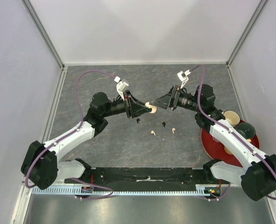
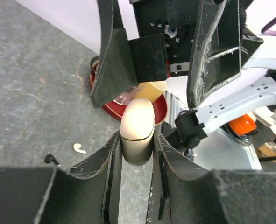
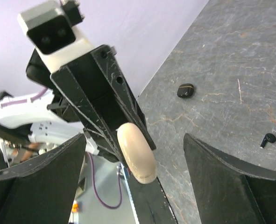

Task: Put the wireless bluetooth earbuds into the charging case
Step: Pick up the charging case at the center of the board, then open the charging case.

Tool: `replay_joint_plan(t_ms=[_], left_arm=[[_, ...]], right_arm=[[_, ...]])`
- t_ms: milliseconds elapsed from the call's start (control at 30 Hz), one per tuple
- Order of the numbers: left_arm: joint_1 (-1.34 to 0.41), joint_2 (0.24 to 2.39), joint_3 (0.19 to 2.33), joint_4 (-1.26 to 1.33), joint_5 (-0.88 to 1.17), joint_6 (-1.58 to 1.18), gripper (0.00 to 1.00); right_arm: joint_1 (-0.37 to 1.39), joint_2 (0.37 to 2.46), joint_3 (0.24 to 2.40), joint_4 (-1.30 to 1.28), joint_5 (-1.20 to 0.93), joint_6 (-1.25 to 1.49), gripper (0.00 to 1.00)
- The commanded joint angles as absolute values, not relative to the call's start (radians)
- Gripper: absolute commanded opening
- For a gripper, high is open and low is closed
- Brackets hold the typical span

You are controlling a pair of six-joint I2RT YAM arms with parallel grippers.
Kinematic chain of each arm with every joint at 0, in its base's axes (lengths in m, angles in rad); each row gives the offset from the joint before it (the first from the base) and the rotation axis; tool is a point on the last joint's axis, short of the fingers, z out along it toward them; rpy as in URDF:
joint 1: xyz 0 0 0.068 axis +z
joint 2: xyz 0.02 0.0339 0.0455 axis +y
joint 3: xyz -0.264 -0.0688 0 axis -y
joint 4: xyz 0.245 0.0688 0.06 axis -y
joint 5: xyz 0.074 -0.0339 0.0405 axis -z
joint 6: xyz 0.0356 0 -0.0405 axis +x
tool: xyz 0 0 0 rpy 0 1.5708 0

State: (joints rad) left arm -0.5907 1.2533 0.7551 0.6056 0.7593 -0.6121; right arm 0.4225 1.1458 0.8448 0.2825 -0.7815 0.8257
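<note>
- Left gripper is clenched on the charging case. One black finger presses each side of the case's lower half.
- Held this way, the cream case is lifted off the table at mid-scene. Its rounded end points toward the right arm, and a thin seam rings it close to the fingers.
- Right gripper faces the case from the right with its fingers spread wide. One finger stands on each side of the case, and neither touches it.
- All four earbuds lie loose on the table, on the near side of the two grippers and apart from the case.
- One black earbud lies just near of the left gripper's fingers.
- A second black earbud lies to its right, near of the right gripper.
- One cream earbud lies nearer still, between the two black ones.
- Another cream earbud lies farthest right of the four.
- At the far-right side of the table, a red plate with cups on it sits partly under the right arm, well apart from the earbuds.
</note>
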Motion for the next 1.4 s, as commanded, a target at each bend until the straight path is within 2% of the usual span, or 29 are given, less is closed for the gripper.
replay_joint_plan(t_ms=[0,133,300,700,933,1067,1367], left_arm=[[-0.594,1.172,0.726,0.606,0.66,-0.453,0.02],[-0.595,1.12,0.701,0.623,0.591,-0.347,0.02],[-0.595,1.085,0.699,0.615,0.584,-0.244,0.02],[-0.611,1.084,0.677,0.65,0.548,-0.229,0.02],[-0.624,1.097,0.681,0.672,0.522,-0.229,0.02],[-0.63,1.109,0.683,0.684,0.517,-0.229,0.02],[-0.65,1.14,0.699,0.69,0.508,-0.219,0.02]], right_arm=[[0.42,1.098,0.845,0.19,-0.559,1.007,0.93],[0.416,1.088,0.775,0.253,-0.56,1.229,0.95],[0.413,1.097,0.73,0.322,-0.595,1.356,0.95],[0.414,1.163,0.684,0.581,-0.644,1.65,0.98],[0.417,1.17,0.695,0.523,-0.664,1.678,0.95],[0.417,1.17,0.699,0.529,-0.678,1.703,0.9],[0.431,1.196,0.712,0.564,-0.699,1.733,0.87]])
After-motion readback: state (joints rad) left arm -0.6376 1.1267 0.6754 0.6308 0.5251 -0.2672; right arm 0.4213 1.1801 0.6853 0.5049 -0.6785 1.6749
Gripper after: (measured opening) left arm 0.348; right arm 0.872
